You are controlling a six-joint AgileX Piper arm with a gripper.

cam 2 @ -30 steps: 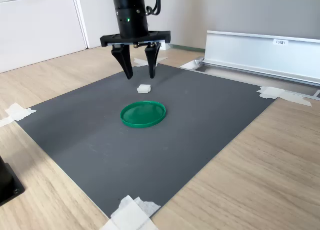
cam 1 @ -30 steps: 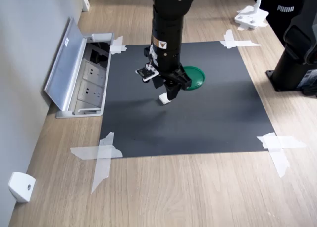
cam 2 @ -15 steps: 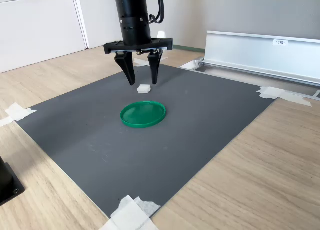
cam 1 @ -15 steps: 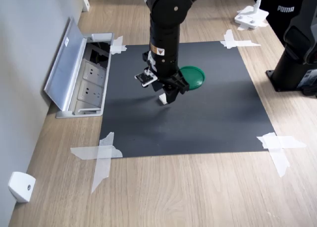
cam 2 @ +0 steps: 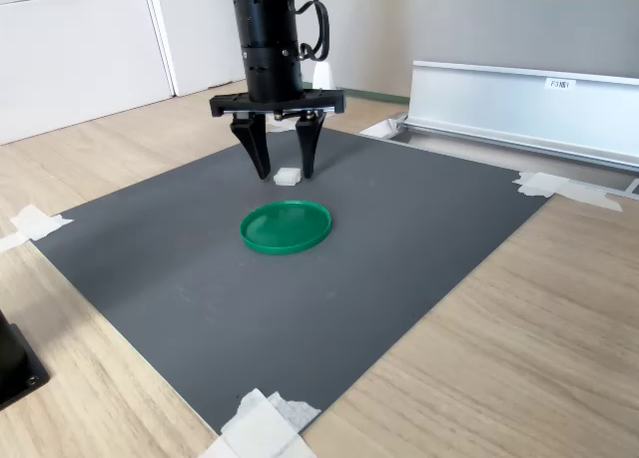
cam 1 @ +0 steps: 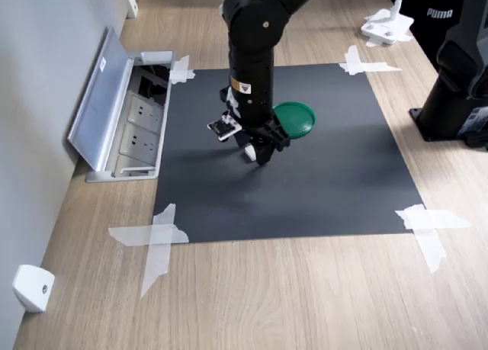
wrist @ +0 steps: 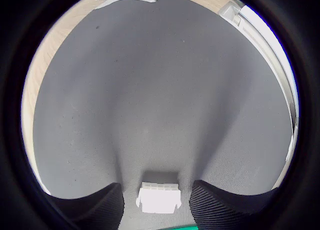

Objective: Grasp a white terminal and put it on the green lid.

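The white terminal (cam 2: 288,176) is a tiny white block lying on the black mat, just beyond the green lid (cam 2: 286,226) in the second exterior view. My gripper (cam 2: 285,169) points straight down over it and is open, with one fingertip on each side of the block and gaps between. In the wrist view the terminal (wrist: 159,197) sits between the two dark fingers (wrist: 95,207), not pinched. In the first exterior view the gripper (cam 1: 259,153) hides most of the terminal (cam 1: 249,153), and the green lid (cam 1: 296,119) lies close behind the arm.
The black mat (cam 1: 320,182) is taped to the wooden surface at its corners. An open metal socket box (cam 1: 122,113) lies at the first exterior view's left. A black base (cam 1: 457,98) stands at its right, and a white wedge piece (cam 1: 30,287) at its lower left.
The gripper has come down and shifted slightly, so its open fingers now straddle the terminal near the mat. The terminal and lid have not moved.
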